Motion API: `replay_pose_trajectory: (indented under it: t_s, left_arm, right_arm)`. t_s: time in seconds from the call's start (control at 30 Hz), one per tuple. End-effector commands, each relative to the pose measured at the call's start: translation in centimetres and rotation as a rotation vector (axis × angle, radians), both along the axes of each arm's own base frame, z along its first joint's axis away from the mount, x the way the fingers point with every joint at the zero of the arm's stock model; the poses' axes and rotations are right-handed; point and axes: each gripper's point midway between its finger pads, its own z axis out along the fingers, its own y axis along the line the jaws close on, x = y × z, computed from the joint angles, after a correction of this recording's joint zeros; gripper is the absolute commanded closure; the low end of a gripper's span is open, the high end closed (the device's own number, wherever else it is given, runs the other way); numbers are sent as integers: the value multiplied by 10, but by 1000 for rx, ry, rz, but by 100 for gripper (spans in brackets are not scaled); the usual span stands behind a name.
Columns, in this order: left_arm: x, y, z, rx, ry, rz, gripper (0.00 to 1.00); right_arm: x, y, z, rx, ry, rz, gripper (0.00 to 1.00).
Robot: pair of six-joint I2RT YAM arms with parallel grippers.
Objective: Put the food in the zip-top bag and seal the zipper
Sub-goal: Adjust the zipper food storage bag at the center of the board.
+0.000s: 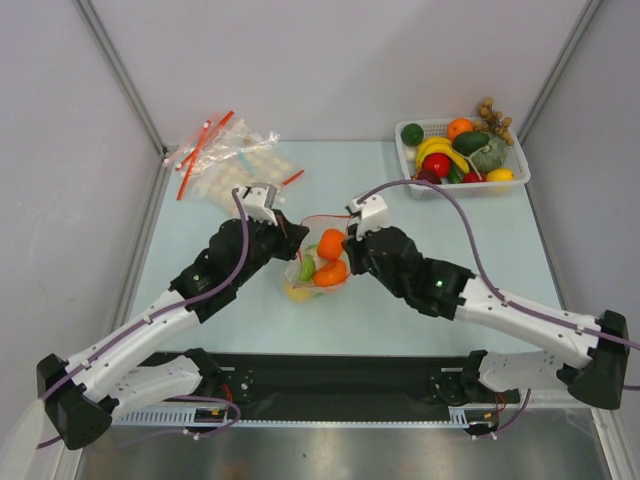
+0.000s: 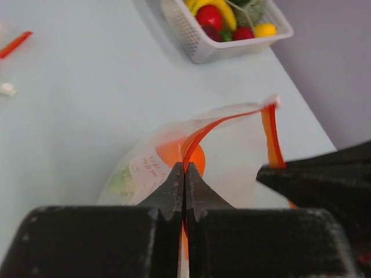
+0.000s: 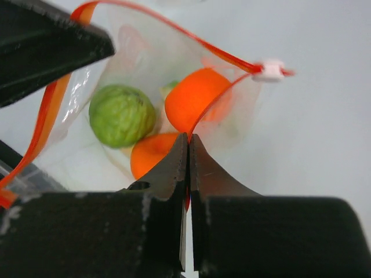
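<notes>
The zip-top bag [image 2: 232, 145] sits near the middle of the counter [image 1: 330, 170], between the two arms, with its mouth held apart. The left pincer [image 2: 184, 174] is fully closed, its tips pinching the near lip of the bag on the red-orange zipper [image 2: 271, 136]. The right pincer [image 3: 189, 145] is likewise clamped tight on the opposite lip of that strip. The white slider [image 3: 271, 70] rests at one end of the zipper, where the two lips meet, and the track is not closed along the mouth. Inside the bag lie two oranges [image 3: 194, 104], one above the other in the top view, a green round piece [image 3: 122, 116] beside them, and a yellow lemon [image 1: 296, 292] at the bottom. A white basket [image 1: 470, 187] of more toy fruit stands at the far right corner of the counter, well apart from the bag. Crinkled disc-dotted bags [image 1: 235, 160] with red strips lie at the far left.
</notes>
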Motion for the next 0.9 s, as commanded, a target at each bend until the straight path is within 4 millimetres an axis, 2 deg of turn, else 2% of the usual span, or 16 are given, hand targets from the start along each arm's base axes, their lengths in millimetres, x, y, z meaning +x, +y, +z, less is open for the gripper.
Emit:
replay_pose_trajectory:
  t_s: [0.0,0.1,0.2,0.27,0.37,0.43,0.57,0.67,0.77,0.8,0.87]
  left_arm:
    - [-25,-38,46,-119,-120,-253,100]
    - [-38,-50,54,-149,-147,-357,100]
    - [-42,-53,58,-162,-157,-381,100]
    - [-39,-48,54,-153,-143,-347,100]
    - [-22,-32,46,-124,-120,-208,99]
    - [-10,-17,33,-85,-78,-99,99]
    - [-12,-19,36,-82,-95,-122,100]
    - [-14,-23,36,-79,-99,-149,100]
    - [-7,-17,31,-51,-86,-99,100]
    - [-6,-15,31,-50,-80,-81,100]
    - [-1,-5,27,-34,-69,-22,100]
  right_arm:
    - [9,-37,47,112,-102,-93,100]
    - [11,-69,69,205,-166,-148,100]
    - [10,-87,81,282,-203,-160,100]
    - [10,-85,79,310,-201,-135,100]
    - [10,-71,75,299,-181,-76,100]
    - [11,-59,69,273,-152,-42,100]
    - [14,-50,57,236,-124,-21,100]
    - [14,-42,53,236,-116,14,95]
    - [16,-36,44,220,-95,26,76]
    - [18,-37,43,222,-91,15,62]
    - [21,-39,41,225,-84,4,54]
